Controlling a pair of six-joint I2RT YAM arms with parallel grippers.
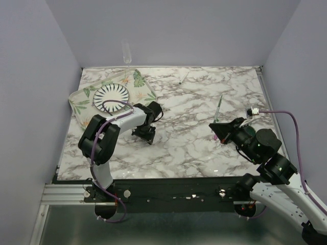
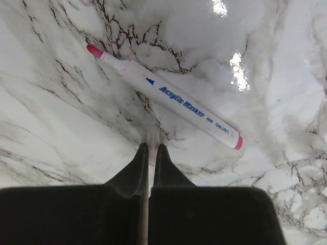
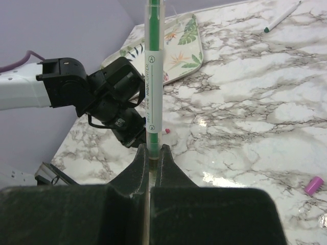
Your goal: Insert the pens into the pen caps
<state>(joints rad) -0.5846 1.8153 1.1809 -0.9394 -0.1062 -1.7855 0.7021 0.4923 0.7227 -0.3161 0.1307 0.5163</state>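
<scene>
**Top external view.** The left pincer [image 1: 144,133] points down onto the marble surface [image 1: 189,148], just beside a floral tray [image 1: 76,99] that carries a striped plate [image 1: 111,97]. The right pincer [image 1: 218,125] is at the right side of the surface and holds a green highlighter [image 1: 220,107] that points away from the arm bases. A separate thin pen [image 1: 183,77] lies near the far edge, well apart from both arms.

**Left wrist view.** The left pincer's jaws are closed on a small see-through piece. The pink marker [image 2: 163,94] lies flat on the surface just beyond the fingertips, apart from them. Its coloured tip is exposed, so it is uncapped.

**Right wrist view.** The right pincer is clamped on the lower end of the green highlighter, which stands straight out from the fingertips. Whether its far end carries a cap cannot be told. The pink cap [image 3: 313,185] lies loose on the surface to the right of this pincer.

**Task status.** No capping is confirmed.
- The pink marker and the pink cap are well apart and neither is held.
- No green cap can be identified in any view.
- Judged remaining: grasp the pink marker, bring it to its cap, seat it, then cap the highlighter.
</scene>
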